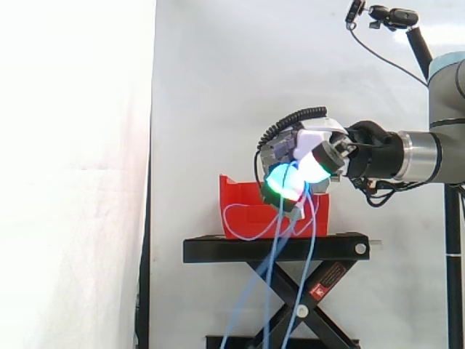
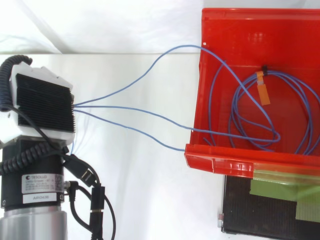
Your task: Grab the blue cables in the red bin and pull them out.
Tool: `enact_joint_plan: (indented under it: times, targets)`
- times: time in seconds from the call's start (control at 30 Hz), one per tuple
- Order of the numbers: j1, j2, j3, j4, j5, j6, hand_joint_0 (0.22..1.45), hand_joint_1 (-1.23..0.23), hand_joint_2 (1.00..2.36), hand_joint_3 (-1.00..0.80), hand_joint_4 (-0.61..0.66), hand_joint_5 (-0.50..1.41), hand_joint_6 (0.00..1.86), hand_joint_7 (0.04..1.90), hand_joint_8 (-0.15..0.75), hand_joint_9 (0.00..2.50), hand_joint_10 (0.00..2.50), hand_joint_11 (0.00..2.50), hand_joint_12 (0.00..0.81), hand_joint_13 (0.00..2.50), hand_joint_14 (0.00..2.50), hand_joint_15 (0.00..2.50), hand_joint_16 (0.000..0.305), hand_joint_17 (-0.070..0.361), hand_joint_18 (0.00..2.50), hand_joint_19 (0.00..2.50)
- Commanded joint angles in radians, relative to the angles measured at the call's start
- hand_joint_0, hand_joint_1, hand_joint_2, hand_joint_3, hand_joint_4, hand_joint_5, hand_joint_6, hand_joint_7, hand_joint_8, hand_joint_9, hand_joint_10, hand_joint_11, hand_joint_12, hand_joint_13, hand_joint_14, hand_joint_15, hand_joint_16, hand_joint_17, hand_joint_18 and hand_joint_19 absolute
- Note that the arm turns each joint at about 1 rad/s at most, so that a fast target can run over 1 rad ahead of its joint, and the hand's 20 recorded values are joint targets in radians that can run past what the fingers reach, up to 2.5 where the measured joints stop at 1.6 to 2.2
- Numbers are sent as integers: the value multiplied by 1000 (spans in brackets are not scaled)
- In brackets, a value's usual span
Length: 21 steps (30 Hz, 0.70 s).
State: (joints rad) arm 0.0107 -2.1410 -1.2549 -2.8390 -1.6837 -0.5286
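Blue cables (image 2: 234, 107) lie partly coiled inside the red bin (image 2: 225, 161), with an orange tag (image 2: 263, 93) on the coil. Three strands leave over the bin's wall and stretch across open space to the hand (image 2: 42, 107), which in the top view you find well clear of the bin. The arm (image 1: 436, 156) reaches in level from the right in the side view, wrist horizontal and palm turned sideways. The fingers (image 1: 283, 182), pads glowing green and cyan, are curled tight round the strands. Below the grip, the cables hang in long loops past the black stand (image 1: 276, 249) carrying the bin.
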Motion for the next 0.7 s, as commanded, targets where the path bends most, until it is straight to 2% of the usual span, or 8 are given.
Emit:
enact_joint_plan:
  times: [0.0, 0.3, 0.47, 0.57, 0.67]
  targets:
    - [-3, 0, 0, 0, -1, 0, 881, -1126, 1004, -890, 384, 528, 1031, 292, 357, 990, 222, 1586, 370, 876, 2500, 603, 49, 109, 1068, 971]
    - [-6, 0, 0, 0, -1, 0, 905, -1126, 1008, -804, 387, 522, 1014, 294, 353, 972, 235, 1586, 366, 862, 2500, 605, 48, 108, 1052, 1014]
    - [-6, 0, 0, 0, -1, 0, 853, -1071, 1004, -886, 380, 541, 973, 308, 365, 977, 226, 1579, 368, 858, 2500, 594, 49, 110, 1025, 976]
    - [-6, 0, -1, 1, -1, 0, 792, -1024, 1000, -999, 384, 600, 879, 356, 373, 987, 237, 1575, 374, 864, 2500, 578, 50, 112, 1004, 905]
    - [-6, 1, 0, 0, -1, -1, 760, -978, 1000, -1000, 381, 644, 808, 394, 384, 1007, 220, 1570, 379, 869, 2500, 571, 52, 118, 996, 846]
